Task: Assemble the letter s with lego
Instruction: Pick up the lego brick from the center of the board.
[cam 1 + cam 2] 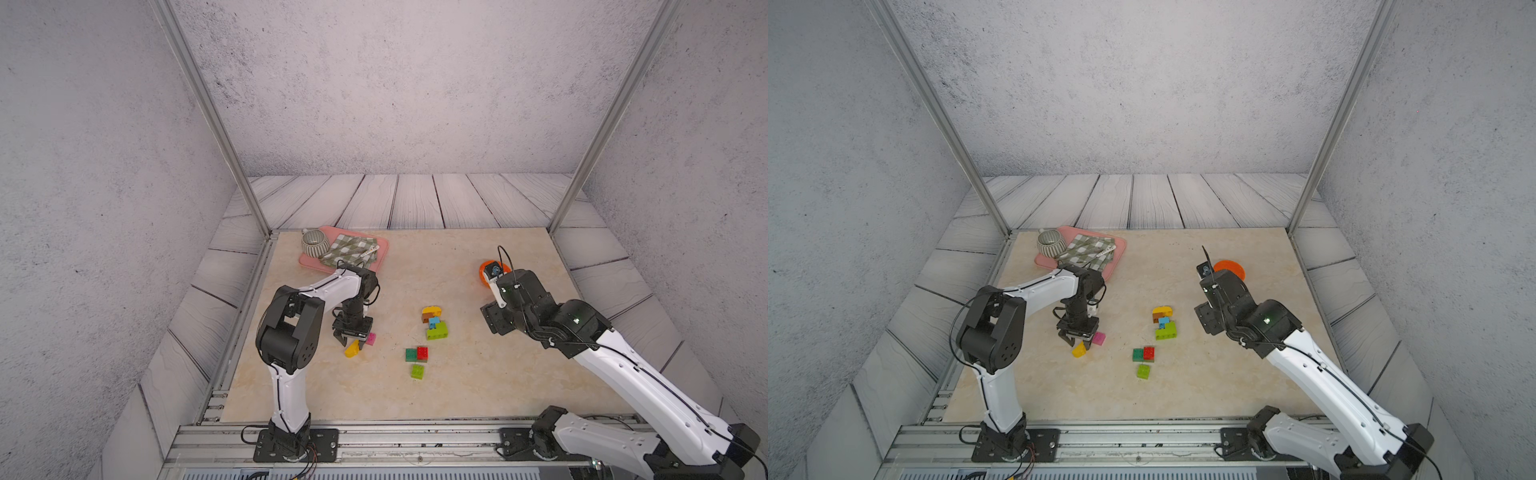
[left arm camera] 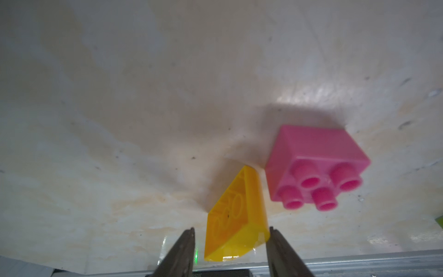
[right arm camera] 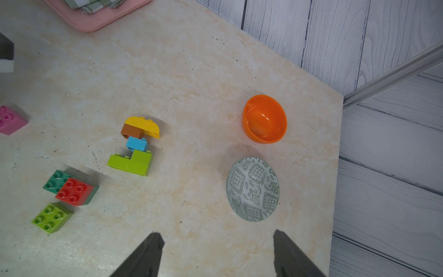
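A yellow lego brick (image 2: 237, 215) lies tilted between the fingers of my left gripper (image 2: 231, 229). One finger touches its edge and a gap shows at the other, so the jaws stand open around it. A pink brick (image 2: 314, 163) sits just beside it. In a top view the left gripper (image 1: 352, 341) hangs low over the yellow brick (image 1: 351, 349). Mid-table lies a joined group (image 3: 136, 146) of yellow, brown, blue and lime bricks. Nearer are a red brick (image 3: 75, 191) on a dark green one (image 3: 54, 182) and a lime square (image 3: 51, 217). My right gripper (image 3: 217, 233) is open and empty above the table.
An orange bowl (image 3: 265, 118) and a patterned bowl (image 3: 253, 189) stand near the table's right edge, in front of the right gripper. At the back left a pink tray (image 1: 309, 262) carries a checked cloth (image 1: 349, 249) and a striped cup (image 1: 315, 243).
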Motion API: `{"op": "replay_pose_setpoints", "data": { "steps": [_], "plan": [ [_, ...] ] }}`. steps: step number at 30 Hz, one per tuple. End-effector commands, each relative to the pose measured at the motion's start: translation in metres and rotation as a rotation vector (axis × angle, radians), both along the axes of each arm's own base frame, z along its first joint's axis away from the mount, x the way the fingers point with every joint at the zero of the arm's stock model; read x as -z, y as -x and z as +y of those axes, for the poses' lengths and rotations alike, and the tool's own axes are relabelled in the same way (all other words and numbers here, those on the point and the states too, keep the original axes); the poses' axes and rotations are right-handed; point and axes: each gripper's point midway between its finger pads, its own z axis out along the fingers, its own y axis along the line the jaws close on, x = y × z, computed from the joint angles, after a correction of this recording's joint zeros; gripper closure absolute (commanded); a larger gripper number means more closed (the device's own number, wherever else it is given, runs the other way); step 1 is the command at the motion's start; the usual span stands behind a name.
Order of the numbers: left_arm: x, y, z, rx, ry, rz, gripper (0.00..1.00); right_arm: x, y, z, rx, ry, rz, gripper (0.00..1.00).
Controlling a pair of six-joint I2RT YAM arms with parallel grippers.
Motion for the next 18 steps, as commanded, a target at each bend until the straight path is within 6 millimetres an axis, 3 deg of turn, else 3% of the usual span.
{"op": "replay_pose_setpoints", "data": {
  "steps": [1, 6, 12, 15, 18],
  "plan": [
    [-0.006, 0.001, -0.009, 0.021, 0.063, 0.02, 0.68, 0.004, 0.002, -0.003, 0.01, 0.003, 0.013, 0.24],
    [-0.032, 0.007, -0.017, 0.013, 0.136, -0.004, 0.88, 0.003, 0.002, -0.001, 0.009, -0.013, 0.013, 0.24],
    [-0.097, 0.01, -0.043, -0.022, 0.336, -0.105, 0.88, -0.007, 0.009, 0.019, -0.099, -0.125, -0.021, 0.24],
    [-0.116, 0.008, -0.068, -0.085, 0.489, -0.139, 0.87, -0.015, 0.018, 0.041, -0.193, -0.269, -0.045, 0.21],
    [-0.137, 0.004, -0.103, -0.146, 0.673, -0.203, 0.87, -0.023, 0.032, 0.076, -0.297, -0.494, -0.012, 0.18]
  ]
}}
